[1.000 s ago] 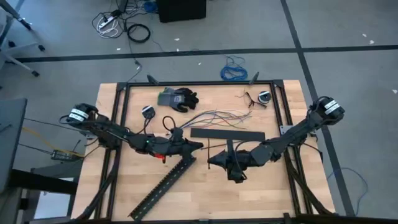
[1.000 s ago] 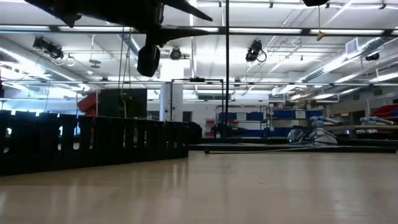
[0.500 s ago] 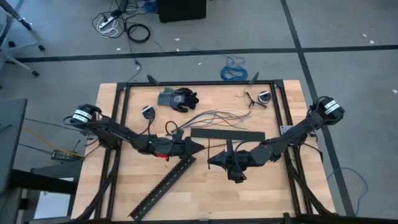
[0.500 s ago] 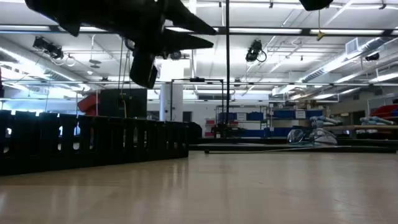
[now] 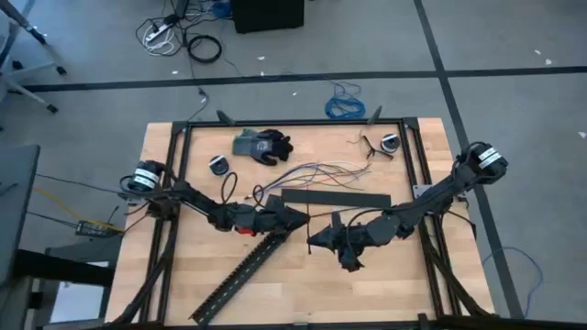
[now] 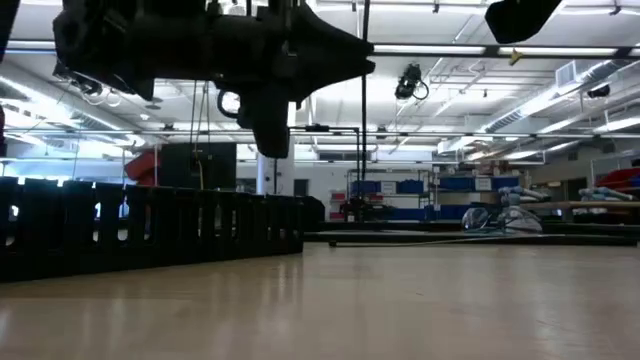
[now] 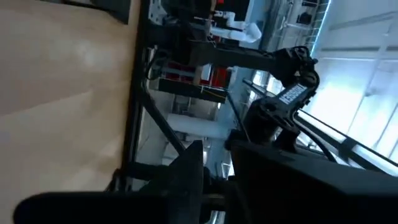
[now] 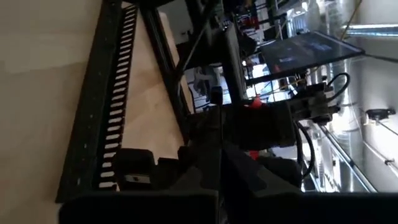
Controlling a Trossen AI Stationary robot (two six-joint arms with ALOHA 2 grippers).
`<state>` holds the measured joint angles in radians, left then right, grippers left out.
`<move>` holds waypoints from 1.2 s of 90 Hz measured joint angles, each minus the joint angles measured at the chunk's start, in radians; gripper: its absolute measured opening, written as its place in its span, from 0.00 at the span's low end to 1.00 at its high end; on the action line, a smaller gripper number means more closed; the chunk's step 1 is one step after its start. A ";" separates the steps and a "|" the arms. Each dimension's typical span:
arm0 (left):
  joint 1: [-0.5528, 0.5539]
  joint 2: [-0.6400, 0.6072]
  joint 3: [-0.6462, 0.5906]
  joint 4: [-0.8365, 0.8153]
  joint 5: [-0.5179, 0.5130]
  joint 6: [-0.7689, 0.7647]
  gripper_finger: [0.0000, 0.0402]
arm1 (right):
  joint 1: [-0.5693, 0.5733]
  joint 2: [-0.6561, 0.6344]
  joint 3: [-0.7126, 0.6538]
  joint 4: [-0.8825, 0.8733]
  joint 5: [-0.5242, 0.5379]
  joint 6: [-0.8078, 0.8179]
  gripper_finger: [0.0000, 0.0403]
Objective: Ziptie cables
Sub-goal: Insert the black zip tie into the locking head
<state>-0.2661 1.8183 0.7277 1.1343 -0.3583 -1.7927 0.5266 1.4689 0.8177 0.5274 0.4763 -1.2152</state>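
Note:
The cables [image 5: 321, 170], thin loose wires in purple, green and grey, lie fanned on the table at the far middle, just beyond a flat black strip [image 5: 335, 197]. No gripper touches them. My left gripper [image 5: 301, 218] hovers above the table's middle and looks shut, a single dark point in the low view [image 6: 368, 64]. My right gripper [image 5: 310, 241] is just nearer and faces it, shut on a thin black zip tie [image 8: 216, 118]. Whether the left gripper touches the zip tie, I cannot tell. My right gripper pinches the zip tie's lower stretch [image 8: 216, 144] between its two fingers. The strip sticks out across the fingers, toward the table's far side, and has a small head [image 8: 216, 94]. It is clear of the table.
A long slotted black duct [image 5: 246, 270] lies slantwise at the near left, under the left gripper's end. A dark glove [image 5: 264, 145] and two small round objects [image 5: 218, 163] [image 5: 390, 142] lie along the far edge. Black frame rails [image 5: 179, 183] border the table.
My left gripper has moved a little toward the table's right and near edges, coming closer to my right gripper and to the low camera. Its arm has swung inward over the table. My right gripper has stayed almost in place with the zip tie.

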 joint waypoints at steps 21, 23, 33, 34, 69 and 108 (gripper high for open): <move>0.000 0.002 0.000 -0.002 -0.006 0.005 0.19 | 0.024 0.000 0.000 -0.001 0.094 -0.004 0.00; 0.000 0.002 0.000 -0.003 0.000 0.005 0.19 | 0.028 0.000 0.000 -0.001 0.120 -0.009 0.00; 0.000 0.002 0.000 -0.002 0.012 0.006 0.19 | 0.054 0.000 0.000 -0.001 0.193 -0.005 0.00; 0.000 0.002 0.000 -0.002 0.012 0.006 0.19 | 0.057 0.000 0.000 -0.001 0.194 -0.003 0.00; 0.000 0.002 0.000 -0.002 0.013 0.032 0.19 | 0.079 0.001 0.000 -0.031 0.152 0.065 0.00; 0.000 0.002 0.014 -0.003 0.032 0.035 0.19 | 0.022 0.002 0.000 -0.037 0.052 0.074 0.00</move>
<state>-0.2665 1.8206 0.7422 1.1313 -0.3260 -1.7580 0.5484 1.4708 0.8177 0.4900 0.5278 -1.1416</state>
